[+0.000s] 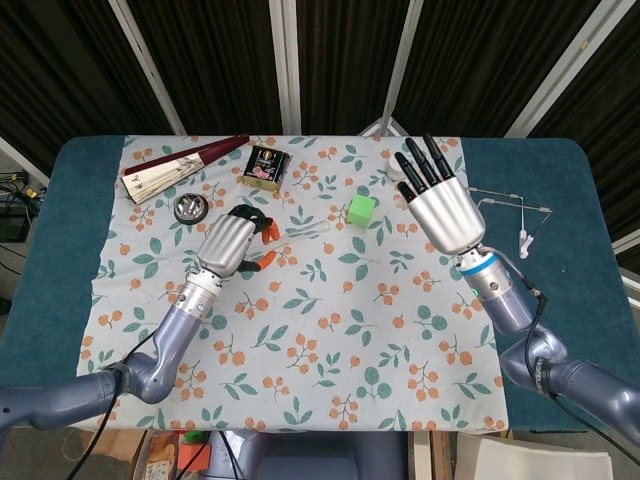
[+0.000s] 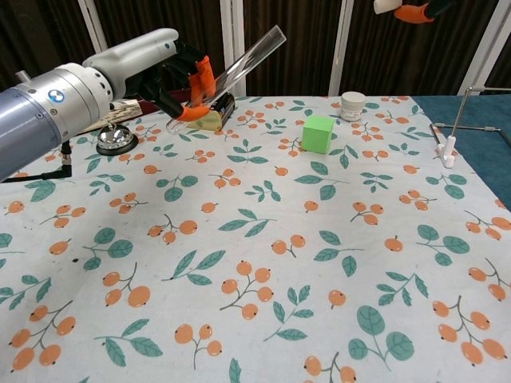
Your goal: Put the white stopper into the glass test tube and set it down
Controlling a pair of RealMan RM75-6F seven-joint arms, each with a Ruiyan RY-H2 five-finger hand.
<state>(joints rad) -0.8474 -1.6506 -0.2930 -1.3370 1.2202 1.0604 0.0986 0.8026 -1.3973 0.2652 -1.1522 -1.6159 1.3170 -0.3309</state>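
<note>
My left hand [image 1: 232, 243] [image 2: 164, 73] grips the clear glass test tube [image 2: 243, 62] [image 1: 300, 229] near its lower end. The tube is raised off the cloth and tilts up to the right, its open mouth pointing toward my right side. My right hand [image 1: 437, 202] is lifted high, back toward the head camera, fingers pointing away. In the chest view only its orange fingertips [image 2: 415, 13] show at the top edge, pinching the small white stopper [image 2: 386, 6]. The stopper is well to the right of the tube's mouth and apart from it.
On the orange-print cloth stand a green cube [image 1: 362, 209] [image 2: 317, 133], a white jar [image 2: 352, 104], a dark tin [image 1: 265, 166], a silver bell [image 1: 190, 208] [image 2: 116, 138] and a folded fan [image 1: 180, 169]. A wire stand [image 1: 512, 214] [image 2: 453, 133] sits on the blue table at right.
</note>
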